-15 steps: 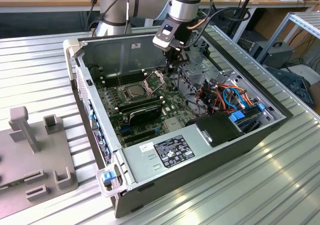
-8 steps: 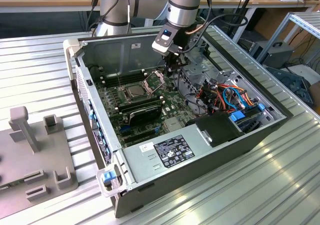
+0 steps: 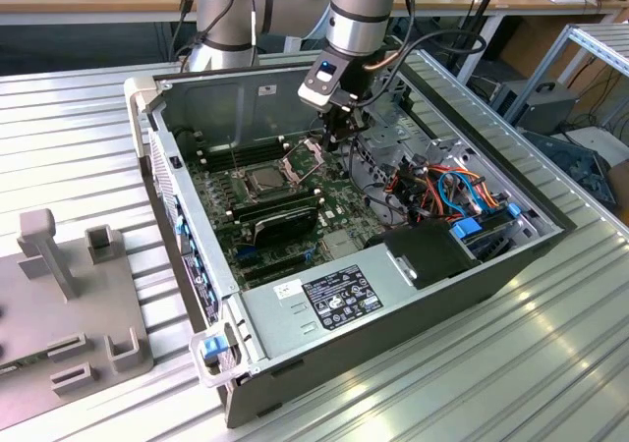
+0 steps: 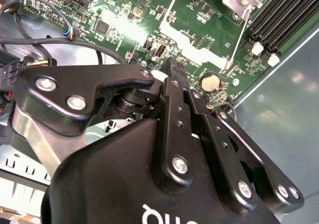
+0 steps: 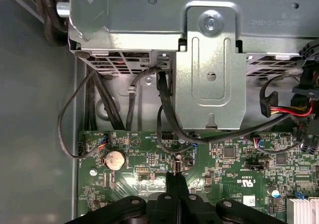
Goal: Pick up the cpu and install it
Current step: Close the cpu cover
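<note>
Hovering just beside the hinged shiny metal socket frame (image 3: 311,153), the black gripper (image 3: 332,139) is holding its fingers (image 5: 172,188) together; the silver-grey square cpu (image 3: 267,178) is sitting beside that frame, so pressing gently seems wise.

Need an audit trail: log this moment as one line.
black gripper shut, over green motherboard; silver-grey square cpu seated; shiny metal frame raised
</note>
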